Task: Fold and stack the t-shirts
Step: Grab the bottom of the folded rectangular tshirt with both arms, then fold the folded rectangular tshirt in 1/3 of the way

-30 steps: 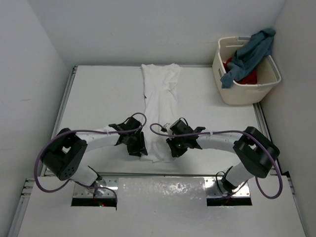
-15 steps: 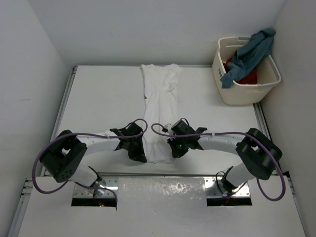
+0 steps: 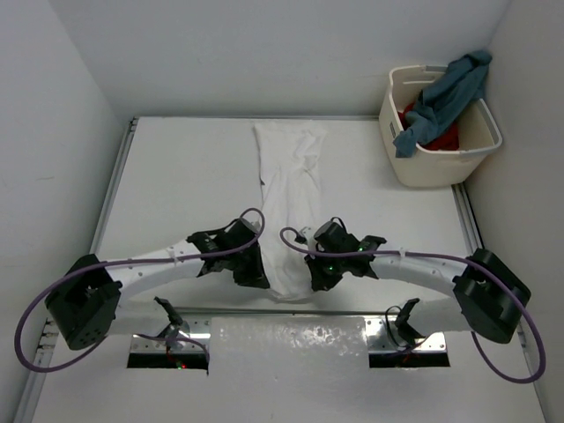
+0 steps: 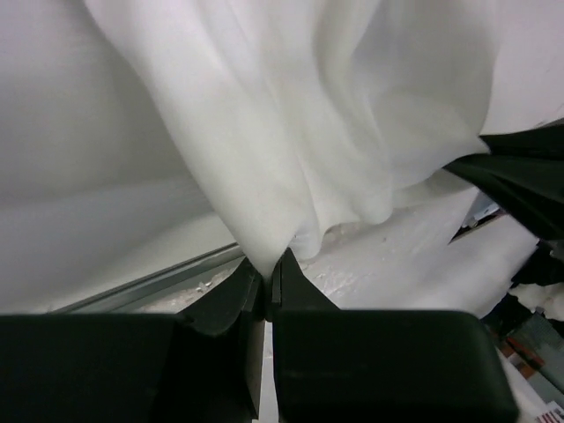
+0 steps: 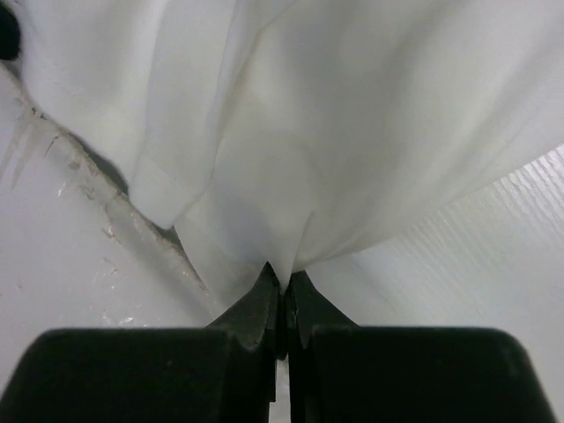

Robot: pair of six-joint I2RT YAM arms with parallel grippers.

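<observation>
A white t-shirt (image 3: pixel 289 189) lies as a long narrow strip down the middle of the table, folded lengthwise. Its near end is pinched at both corners. My left gripper (image 3: pixel 257 280) is shut on the near left corner, and the white t-shirt (image 4: pixel 291 141) hangs from its tips (image 4: pixel 269 269). My right gripper (image 3: pixel 314 284) is shut on the near right corner, where the white t-shirt (image 5: pixel 335 132) bunches above its tips (image 5: pixel 284 280). A dusty blue-grey t-shirt (image 3: pixel 445 97) drapes over the basket rim, and a red t-shirt (image 3: pixel 441 138) lies inside it.
A cream laundry basket (image 3: pixel 476 159) stands at the far right corner against the wall. White walls close in the table on the left, back and right. A metal rail (image 3: pixel 291 313) runs along the near edge, just below both grippers.
Both grippers have closed on the shirt's near corners and moved toward the near edge, dragging the shirt's near end with them. Both arms have risen a little, their elbows swung outward.
</observation>
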